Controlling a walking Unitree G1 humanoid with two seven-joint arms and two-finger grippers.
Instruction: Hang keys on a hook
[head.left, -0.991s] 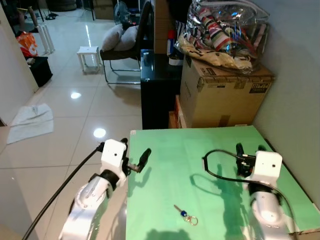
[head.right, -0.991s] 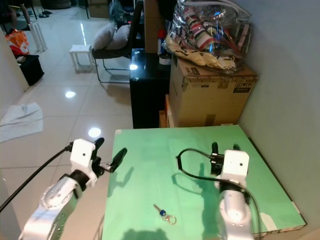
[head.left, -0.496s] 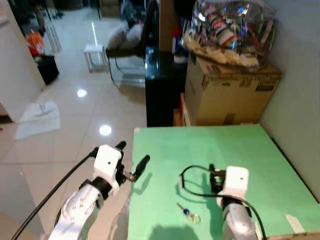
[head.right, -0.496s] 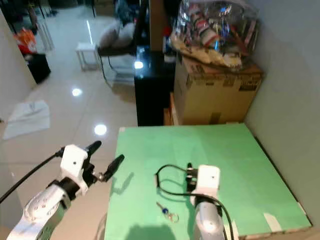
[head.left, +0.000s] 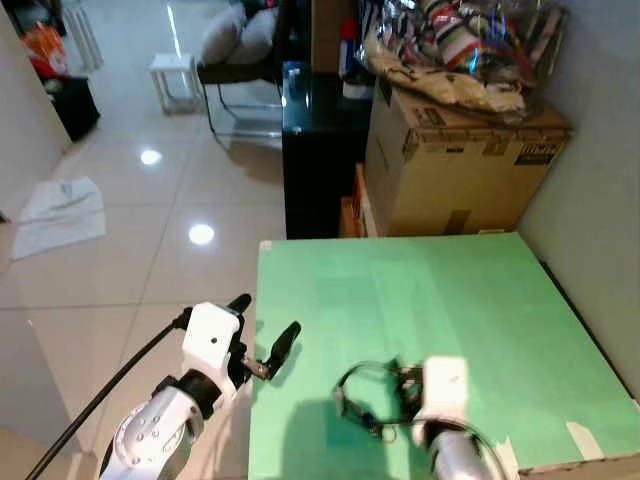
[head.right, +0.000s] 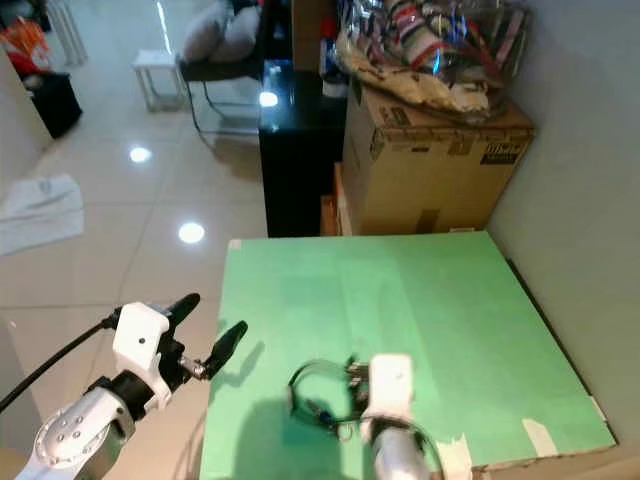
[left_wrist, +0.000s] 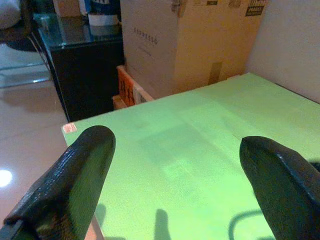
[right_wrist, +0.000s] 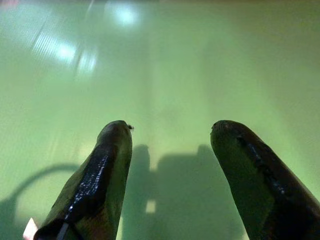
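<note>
Keys (head.right: 322, 415) lie near table (head.left: 450, 290) edge, just left of right end effector (right_wrist: 170, 150), fingers spread, w/ left end effector (left_wrist: 175, 165) spread too; light, slippery metal, prob best pinched at ring.

keys (head.right: 318, 411) on green table, partly hidden

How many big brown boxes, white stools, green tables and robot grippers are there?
Big brown cardboard box: 1
White stool: 1
Green table: 1
Grippers: 2 (left gripper, right gripper)
Total: 5
</note>
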